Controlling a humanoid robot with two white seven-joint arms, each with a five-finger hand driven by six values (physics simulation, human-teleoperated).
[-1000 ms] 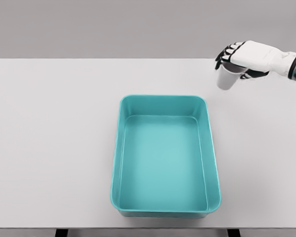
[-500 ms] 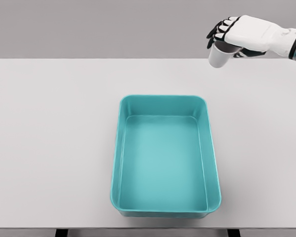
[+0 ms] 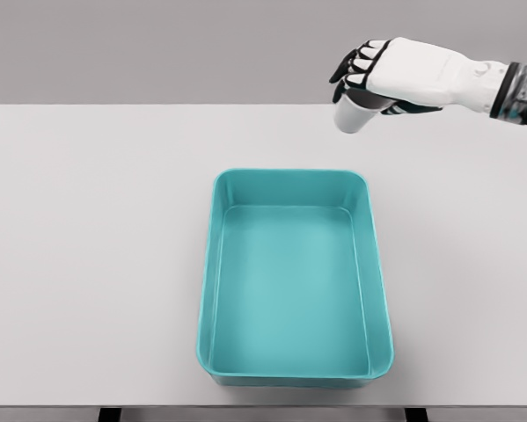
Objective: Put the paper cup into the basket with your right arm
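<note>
one white paper cup (image 3: 354, 115) hangs in the air beyond the far right corner of the teal rectangular plastic basket (image 3: 294, 277), gripped near its rim by the white five-finger right hand (image 3: 395, 75), whose dark-tipped fingers (image 3: 355, 66) are clamped around it. over the last second the hand has carried the cup leftward above the light grey counter (image 3: 96, 246), from a little to the basket's right to a spot just past its far rim, and the cup now tilts a little. the basket has not moved and holds nothing. that means the lift is done and the carry is under way; the cup likely still needs to travel nearer, over the basket's open interior, before the fingers let go. the left arm is out of view.
</note>
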